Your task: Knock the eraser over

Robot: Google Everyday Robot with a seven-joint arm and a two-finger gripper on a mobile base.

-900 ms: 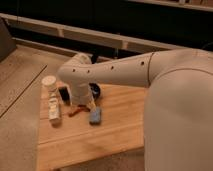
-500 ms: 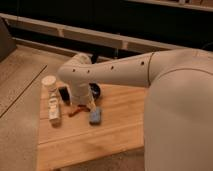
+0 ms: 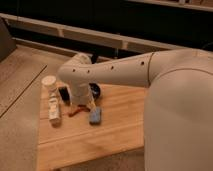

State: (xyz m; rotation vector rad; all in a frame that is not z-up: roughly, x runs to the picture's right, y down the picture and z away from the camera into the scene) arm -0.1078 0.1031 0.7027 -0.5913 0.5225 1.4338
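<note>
A small blue block (image 3: 95, 115), which looks like the eraser, lies flat on the wooden table (image 3: 115, 130) just right of the arm's wrist. My gripper (image 3: 81, 104) points down at the table's left-centre, mostly hidden behind the white wrist (image 3: 80, 87). It is just left of the blue block. I cannot tell whether they touch. A small red-orange thing (image 3: 74, 112) lies below the gripper.
A white cup (image 3: 49, 81) stands at the table's left edge, with a white bottle (image 3: 54, 112) lying in front of it. A black object (image 3: 64, 94) sits between cup and wrist. A dark bowl (image 3: 96, 90) sits behind the wrist. My white arm (image 3: 175, 100) fills the right side.
</note>
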